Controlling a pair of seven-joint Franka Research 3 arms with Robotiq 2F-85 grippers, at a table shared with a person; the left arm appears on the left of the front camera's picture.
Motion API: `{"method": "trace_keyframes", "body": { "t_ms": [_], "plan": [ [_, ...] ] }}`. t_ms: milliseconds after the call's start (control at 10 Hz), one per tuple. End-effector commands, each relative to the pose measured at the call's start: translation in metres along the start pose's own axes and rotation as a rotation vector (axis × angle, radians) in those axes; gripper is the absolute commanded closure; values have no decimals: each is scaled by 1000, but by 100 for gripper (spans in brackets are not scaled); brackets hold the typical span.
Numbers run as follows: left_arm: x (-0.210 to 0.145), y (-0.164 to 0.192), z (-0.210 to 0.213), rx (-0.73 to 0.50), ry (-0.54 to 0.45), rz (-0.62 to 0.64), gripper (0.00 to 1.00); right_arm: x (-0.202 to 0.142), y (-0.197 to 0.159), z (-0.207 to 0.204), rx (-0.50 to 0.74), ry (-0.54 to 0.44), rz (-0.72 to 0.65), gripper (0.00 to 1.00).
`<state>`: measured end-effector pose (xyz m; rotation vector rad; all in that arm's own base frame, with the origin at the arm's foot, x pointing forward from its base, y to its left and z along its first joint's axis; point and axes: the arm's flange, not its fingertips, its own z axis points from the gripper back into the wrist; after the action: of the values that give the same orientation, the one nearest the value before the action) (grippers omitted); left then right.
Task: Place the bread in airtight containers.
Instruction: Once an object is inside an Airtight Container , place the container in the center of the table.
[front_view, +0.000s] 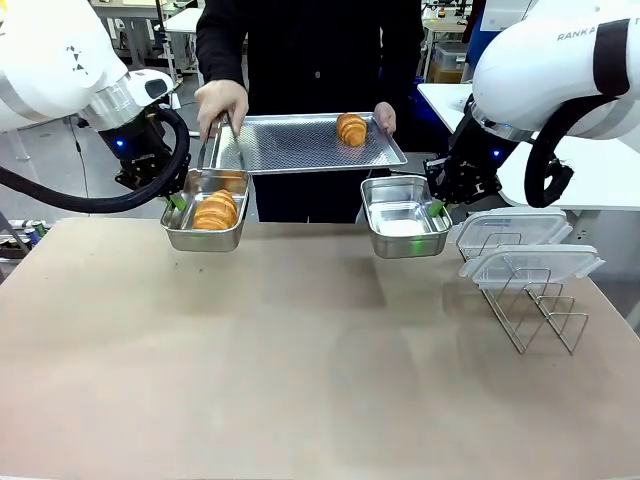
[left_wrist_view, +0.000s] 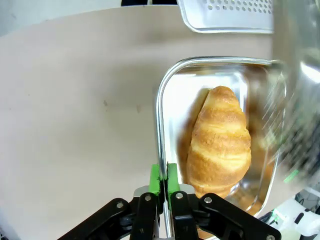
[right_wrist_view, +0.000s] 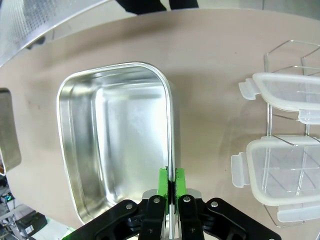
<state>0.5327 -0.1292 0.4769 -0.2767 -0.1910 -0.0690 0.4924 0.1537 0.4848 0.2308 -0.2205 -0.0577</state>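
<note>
one croissant (front_view: 216, 211) in the left tin (front_view: 205, 241), second croissant (front_view: 351, 129) on the tray (front_view: 290, 146) behind.

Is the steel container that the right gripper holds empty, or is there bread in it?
Empty. The right container shows only its bare shiny floor; one croissant lies on the perforated tray.
</note>
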Motion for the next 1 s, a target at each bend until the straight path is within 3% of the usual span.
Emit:
{"method": "trace_keyframes", "body": {
  "t_ms": [0,900],
  "plan": [
    [1,-1,5,10,-6,2,100,2,1,4,2,-8,-1,100],
    [1,-1,5,10,-6,2,100,2,1,4,2,-8,-1,100]
  ]
}}
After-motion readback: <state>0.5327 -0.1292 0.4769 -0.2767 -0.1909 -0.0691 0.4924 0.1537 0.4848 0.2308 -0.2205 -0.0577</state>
